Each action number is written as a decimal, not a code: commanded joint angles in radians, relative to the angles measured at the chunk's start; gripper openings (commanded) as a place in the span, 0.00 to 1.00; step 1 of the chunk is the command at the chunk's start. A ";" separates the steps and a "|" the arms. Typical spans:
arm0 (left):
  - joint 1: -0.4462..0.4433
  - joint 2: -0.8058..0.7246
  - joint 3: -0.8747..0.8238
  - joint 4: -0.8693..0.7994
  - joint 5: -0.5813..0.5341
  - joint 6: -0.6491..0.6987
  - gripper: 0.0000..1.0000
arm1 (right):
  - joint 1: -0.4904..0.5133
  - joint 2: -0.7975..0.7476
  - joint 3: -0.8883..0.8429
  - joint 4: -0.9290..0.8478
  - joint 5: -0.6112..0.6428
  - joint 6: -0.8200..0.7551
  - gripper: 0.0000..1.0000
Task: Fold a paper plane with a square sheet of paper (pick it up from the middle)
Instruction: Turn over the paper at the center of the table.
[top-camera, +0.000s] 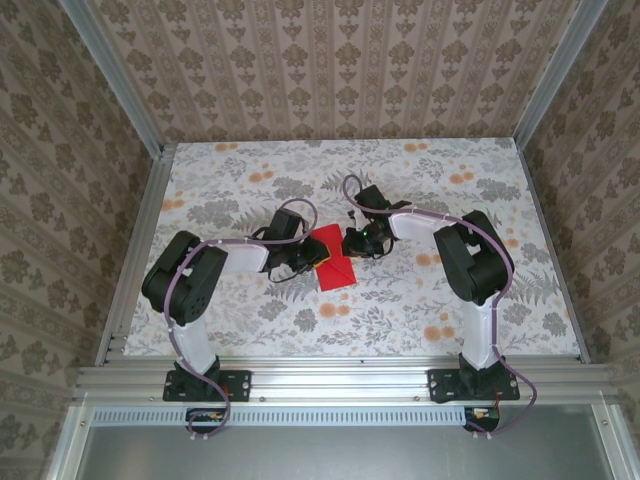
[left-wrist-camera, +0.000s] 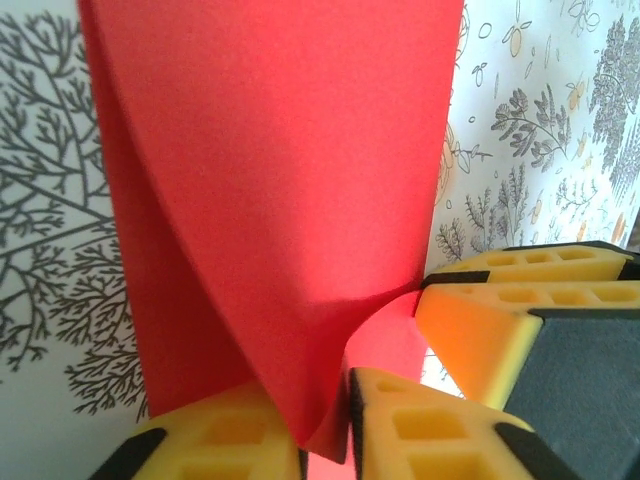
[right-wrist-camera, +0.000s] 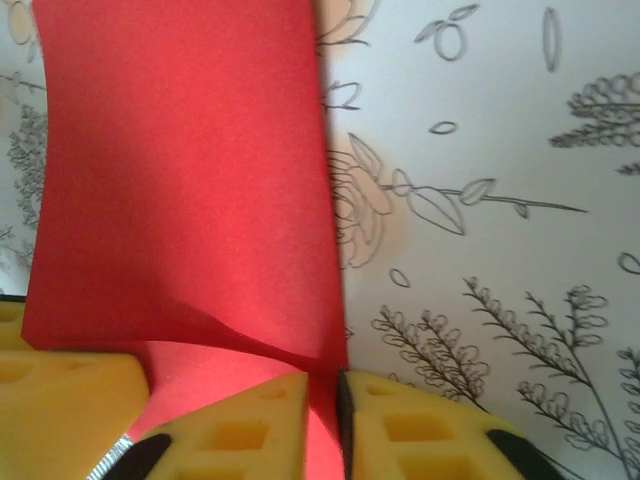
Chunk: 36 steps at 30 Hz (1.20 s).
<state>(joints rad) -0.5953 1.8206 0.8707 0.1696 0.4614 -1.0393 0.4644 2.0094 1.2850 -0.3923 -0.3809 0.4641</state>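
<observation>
The square sheet of paper is bright red, folded over on itself, and lies mid-table between both grippers. My left gripper sits at its left edge and my right gripper at its upper right. In the left wrist view the sheet curls upward, with my left gripper closing on its lower fold. In the right wrist view the sheet passes between the yellow pads of my right gripper, which is shut on its edge. The paper plane is out of view.
The floral table top stretches wide on all sides of the sheet. Patterned walls and metal rails box it in at the left, back and right. The other arm's yellow pad hovers close beside my left jaws.
</observation>
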 joint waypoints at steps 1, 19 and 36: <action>-0.008 0.008 0.014 0.006 -0.026 -0.008 0.14 | -0.006 -0.034 -0.010 -0.004 -0.005 0.014 0.25; 0.025 -0.345 0.117 -0.653 -0.329 0.340 0.00 | -0.103 -0.462 -0.280 0.176 0.175 0.104 0.80; -0.025 -0.308 0.500 -1.308 -1.031 0.538 0.00 | -0.112 -0.562 -0.344 0.182 0.305 0.126 0.88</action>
<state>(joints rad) -0.5938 1.4506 1.3209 -0.9943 -0.3820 -0.5404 0.3595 1.4826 0.9604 -0.2089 -0.1299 0.5694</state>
